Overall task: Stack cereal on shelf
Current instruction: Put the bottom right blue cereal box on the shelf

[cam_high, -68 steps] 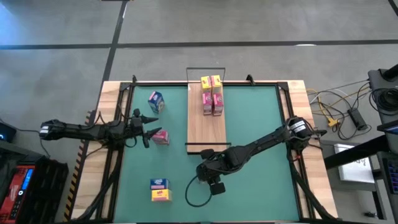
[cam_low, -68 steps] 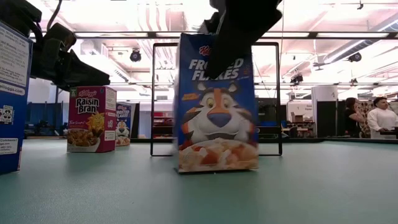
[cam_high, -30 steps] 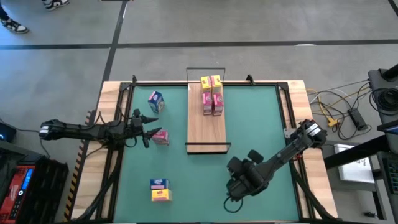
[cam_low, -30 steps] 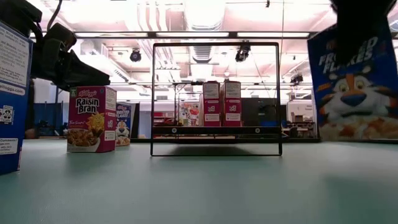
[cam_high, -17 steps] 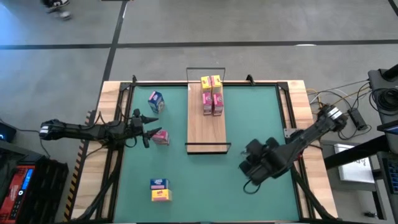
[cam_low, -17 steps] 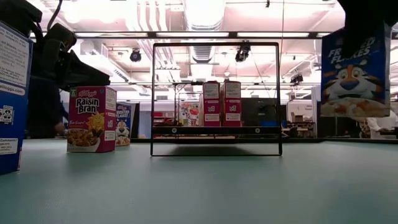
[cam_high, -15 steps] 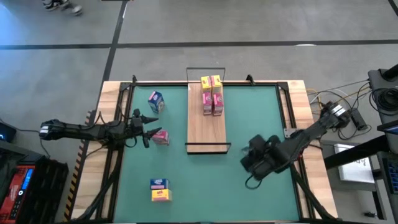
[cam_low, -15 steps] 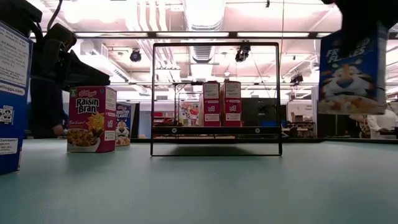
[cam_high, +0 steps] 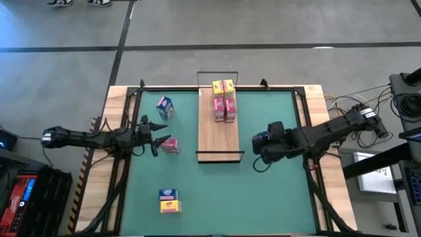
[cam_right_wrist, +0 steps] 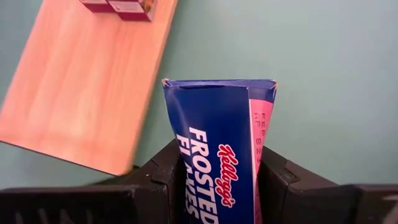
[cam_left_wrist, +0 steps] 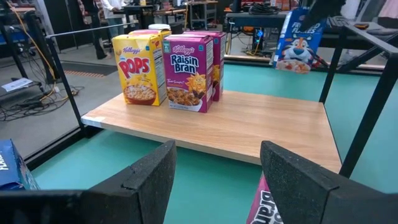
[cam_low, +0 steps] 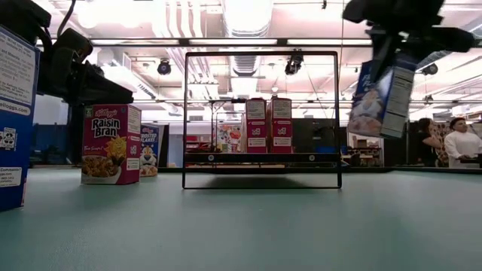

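Right tool [cam_right_wrist: 217,180] grasping Frosted Flakes box [cam_low: 382,96] aloft beside shelf [cam_high: 218,135]; left tool [cam_high: 156,139] parted over Raisin Bran box [cam_high: 170,145].

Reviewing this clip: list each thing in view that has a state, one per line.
Right tool: shut on Frosted Flakes box, airborne, tilted.
Left tool: partly open, empty, over Raisin Bran box, which stands on table.
Shelf: four boxes upright at far end.

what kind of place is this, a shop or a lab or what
Most likely a robotics lab or workshop in a large open hall. The green table sits on bare concrete with loose cables beside it, and the low view shows ceiling strip lights and a person at workbenches beyond.
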Robot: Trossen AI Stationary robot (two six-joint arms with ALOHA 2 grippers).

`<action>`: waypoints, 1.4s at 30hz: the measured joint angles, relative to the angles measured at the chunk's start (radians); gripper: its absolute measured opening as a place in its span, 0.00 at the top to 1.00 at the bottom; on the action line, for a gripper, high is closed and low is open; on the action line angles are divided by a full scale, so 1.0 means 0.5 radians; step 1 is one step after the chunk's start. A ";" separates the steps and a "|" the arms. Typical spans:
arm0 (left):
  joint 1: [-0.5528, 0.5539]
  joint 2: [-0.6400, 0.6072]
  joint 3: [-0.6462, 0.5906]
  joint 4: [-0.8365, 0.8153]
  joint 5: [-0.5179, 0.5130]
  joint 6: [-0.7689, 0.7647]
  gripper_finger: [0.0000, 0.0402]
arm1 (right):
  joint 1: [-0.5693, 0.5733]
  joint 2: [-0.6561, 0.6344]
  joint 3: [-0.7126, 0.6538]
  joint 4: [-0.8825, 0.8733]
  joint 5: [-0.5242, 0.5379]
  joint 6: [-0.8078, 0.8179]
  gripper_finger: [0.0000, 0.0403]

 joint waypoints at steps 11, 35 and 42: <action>0.000 0.002 0.000 0.004 -0.001 -0.001 0.46 | -0.244 0.232 0.281 0.012 -0.079 0.209 0.70; 0.000 0.005 -0.001 -0.001 0.000 0.000 0.46 | -0.451 1.126 1.310 -0.211 -0.241 0.027 0.69; 0.000 0.003 0.000 0.004 0.000 -0.001 0.46 | -0.493 1.281 1.465 -0.211 -0.283 -0.097 0.69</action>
